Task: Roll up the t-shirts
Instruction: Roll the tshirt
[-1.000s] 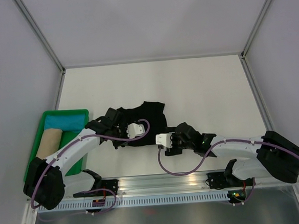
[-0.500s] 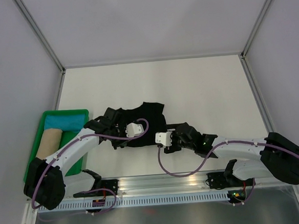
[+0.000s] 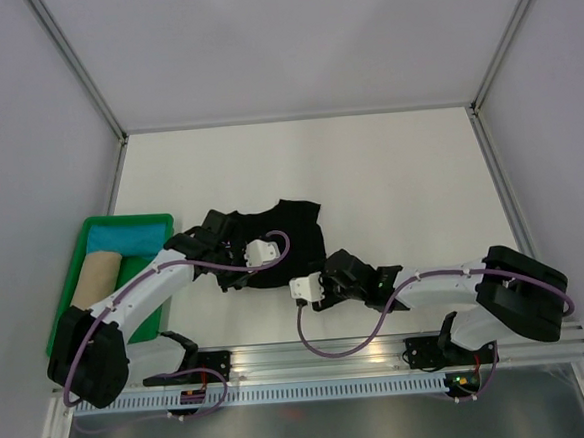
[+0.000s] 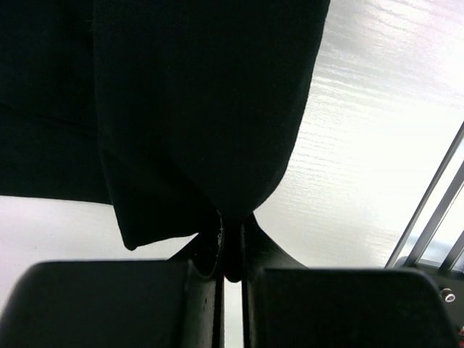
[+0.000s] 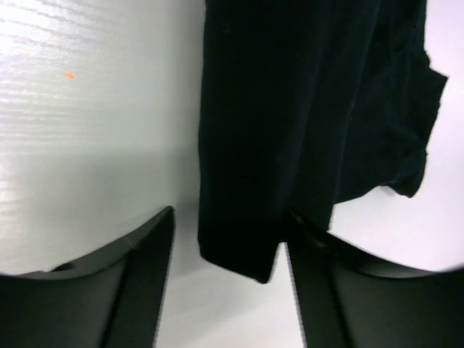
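**Operator:** Report claw states.

**Unit:** My left claw (image 4: 230, 243) is clamped tight on a fold of the black t-shirt (image 4: 203, 109). The cloth fans out ahead of the pinch. My right claw (image 5: 228, 254) stands wide, with one finger on each side of a hem corner, and grips nothing.

**Operator:** Garment location?

**Unit:** It lies mostly flat on the white worktop (image 3: 389, 172) between my two arms, near the front edge. The green tray (image 3: 127, 220) sits apart, to my left.

**Operator:** Procedure for this step?

**Unit:** In my judgement:
1. Centre the corner between the right fingers.
2. Close fully on the hem.
3. Draw both claws apart until the edge lies straight.

Caution: thin cloth slips easily, so a shallow bite will probably lose the corner.
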`<action>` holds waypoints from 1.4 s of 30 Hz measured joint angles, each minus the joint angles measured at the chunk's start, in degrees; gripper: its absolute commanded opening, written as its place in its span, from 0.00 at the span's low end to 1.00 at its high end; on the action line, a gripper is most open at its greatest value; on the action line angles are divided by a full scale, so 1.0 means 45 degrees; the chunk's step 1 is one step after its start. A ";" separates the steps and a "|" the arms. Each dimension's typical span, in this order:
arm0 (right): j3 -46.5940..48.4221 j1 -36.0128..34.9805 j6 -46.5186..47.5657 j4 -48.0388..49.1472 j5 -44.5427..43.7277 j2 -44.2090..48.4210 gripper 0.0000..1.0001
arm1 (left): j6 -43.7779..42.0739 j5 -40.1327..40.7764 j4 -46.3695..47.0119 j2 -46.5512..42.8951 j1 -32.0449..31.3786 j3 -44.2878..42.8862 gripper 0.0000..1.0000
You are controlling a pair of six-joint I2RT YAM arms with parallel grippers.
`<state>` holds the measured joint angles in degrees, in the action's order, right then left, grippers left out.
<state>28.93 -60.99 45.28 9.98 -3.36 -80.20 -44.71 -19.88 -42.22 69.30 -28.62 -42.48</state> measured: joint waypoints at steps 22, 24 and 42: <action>0.0636 0.0282 -0.1598 -0.2093 0.1404 0.0947 0.00 | 0.0102 -0.0379 -0.0510 -0.0452 0.0097 0.0248 0.02; 0.0651 0.0359 -0.1700 -0.2268 0.1632 0.1001 0.00 | 0.0112 -0.0471 -0.0510 -0.0452 0.0092 0.0248 0.02; 0.0811 0.1438 -0.3021 -0.3905 0.4852 0.2069 0.00 | 0.0126 -0.1379 -0.1132 -0.0452 0.0092 0.0243 0.02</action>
<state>32.58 -54.52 31.68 -7.60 18.48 -70.89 -44.14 -26.09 -47.31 67.26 -28.21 -41.39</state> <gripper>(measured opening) 0.127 0.056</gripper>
